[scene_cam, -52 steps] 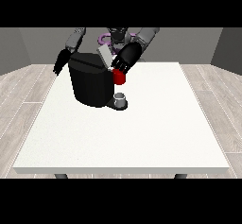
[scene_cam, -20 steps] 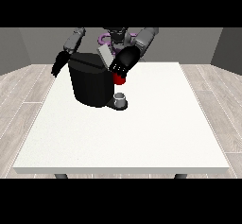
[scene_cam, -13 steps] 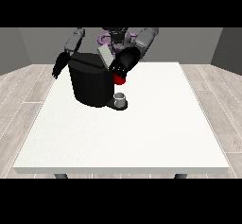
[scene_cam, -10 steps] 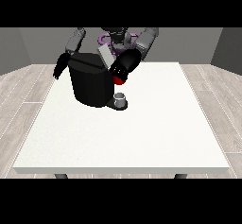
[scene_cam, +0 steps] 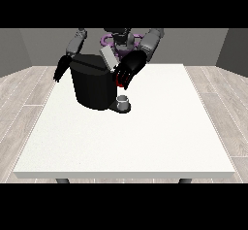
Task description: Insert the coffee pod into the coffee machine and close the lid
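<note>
The black coffee machine [scene_cam: 93, 86] stands on the table's far left part. Its grey lid [scene_cam: 107, 59] is tilted up at the top right corner. The black hand at the view's right [scene_cam: 129, 70] hangs just right of the lid, fingers stretched down and left against the machine's front. A red thing at the machine [scene_cam: 118, 83] peeks out under those fingers. A small grey thing [scene_cam: 124, 101] sits on the machine's base. The hand at the view's left [scene_cam: 61, 71] hangs beside the machine's left side, fingers relaxed, holding nothing.
The white table [scene_cam: 145, 137] spreads wide in front of and to the right of the machine. Its near edge [scene_cam: 121, 174] runs along the view's bottom. The robot's torso [scene_cam: 118, 37] is behind the machine.
The hand at the view's right has drifted slightly down, its fingers covering more of the red thing. The grey lid now shows more. The other hand barely moved.
</note>
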Tool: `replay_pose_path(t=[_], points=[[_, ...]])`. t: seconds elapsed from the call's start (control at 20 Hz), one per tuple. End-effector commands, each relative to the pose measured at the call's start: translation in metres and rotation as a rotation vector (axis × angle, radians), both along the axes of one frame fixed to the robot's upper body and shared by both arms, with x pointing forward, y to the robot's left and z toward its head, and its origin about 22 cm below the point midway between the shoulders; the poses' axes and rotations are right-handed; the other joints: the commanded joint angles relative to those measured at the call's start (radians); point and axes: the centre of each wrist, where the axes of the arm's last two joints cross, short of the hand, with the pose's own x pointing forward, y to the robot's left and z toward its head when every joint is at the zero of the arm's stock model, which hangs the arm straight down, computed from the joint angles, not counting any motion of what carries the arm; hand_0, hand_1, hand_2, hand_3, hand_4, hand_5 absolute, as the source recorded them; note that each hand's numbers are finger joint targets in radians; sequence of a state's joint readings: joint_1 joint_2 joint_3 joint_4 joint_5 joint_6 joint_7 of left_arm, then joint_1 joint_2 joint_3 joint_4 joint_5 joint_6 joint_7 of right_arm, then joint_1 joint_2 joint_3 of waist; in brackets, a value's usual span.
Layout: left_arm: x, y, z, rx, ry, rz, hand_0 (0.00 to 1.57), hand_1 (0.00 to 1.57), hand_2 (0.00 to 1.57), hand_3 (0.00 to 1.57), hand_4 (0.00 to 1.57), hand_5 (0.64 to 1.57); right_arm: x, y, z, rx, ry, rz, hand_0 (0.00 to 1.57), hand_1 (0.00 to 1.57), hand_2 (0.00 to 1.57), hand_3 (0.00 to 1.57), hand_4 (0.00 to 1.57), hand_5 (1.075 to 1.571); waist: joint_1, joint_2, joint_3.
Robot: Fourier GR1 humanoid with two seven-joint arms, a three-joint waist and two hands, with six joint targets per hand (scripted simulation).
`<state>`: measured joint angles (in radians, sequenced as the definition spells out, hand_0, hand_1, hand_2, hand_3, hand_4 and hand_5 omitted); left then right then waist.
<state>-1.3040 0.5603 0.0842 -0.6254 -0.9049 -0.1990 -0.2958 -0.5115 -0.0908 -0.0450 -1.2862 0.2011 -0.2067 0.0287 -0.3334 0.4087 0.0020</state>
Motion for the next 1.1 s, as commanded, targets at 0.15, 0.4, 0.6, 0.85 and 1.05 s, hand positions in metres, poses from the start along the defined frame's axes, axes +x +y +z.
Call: replay_pose_path(t=[0.15,0.4,0.6,0.85,1.05], points=[[0.005,-0.008,-0.022,-0.002,0.048,0.009,0.00,0.00,0.53,0.45,0.00,1.571,-0.001,-0.010,-0.010,-0.002,0.050,-0.014,0.00,0.00,0.00,0.00,0.00,1.571,0.013,-0.048,-0.0016],[0.007,-0.022,-0.024,0.008,0.084,-0.003,0.00,0.00,0.30,0.20,0.00,1.571,0.006,-0.011,-0.012,0.043,0.078,-0.050,0.00,0.00,0.00,0.00,0.13,1.571,0.071,-0.075,-0.0014],[0.007,-0.013,-0.056,-0.045,0.158,0.008,0.00,0.00,0.00,0.00,0.00,1.571,-0.009,-0.037,-0.042,0.064,0.123,-0.073,0.00,0.00,0.00,0.00,0.00,1.571,0.106,-0.152,-0.0015],[0.000,-0.041,-0.149,-0.089,0.331,-0.073,0.00,0.00,0.18,0.00,0.00,1.571,-0.051,-0.052,-0.108,0.068,0.254,-0.131,0.00,0.00,0.00,0.00,0.00,1.571,0.190,-0.311,-0.0016],[-0.005,-0.068,-0.184,-0.569,0.364,-0.200,0.00,0.00,0.00,0.00,0.20,1.571,-0.050,-0.065,-0.109,0.070,0.332,-0.202,0.00,0.00,0.00,0.00,0.00,1.571,0.294,-0.397,-0.0042]])
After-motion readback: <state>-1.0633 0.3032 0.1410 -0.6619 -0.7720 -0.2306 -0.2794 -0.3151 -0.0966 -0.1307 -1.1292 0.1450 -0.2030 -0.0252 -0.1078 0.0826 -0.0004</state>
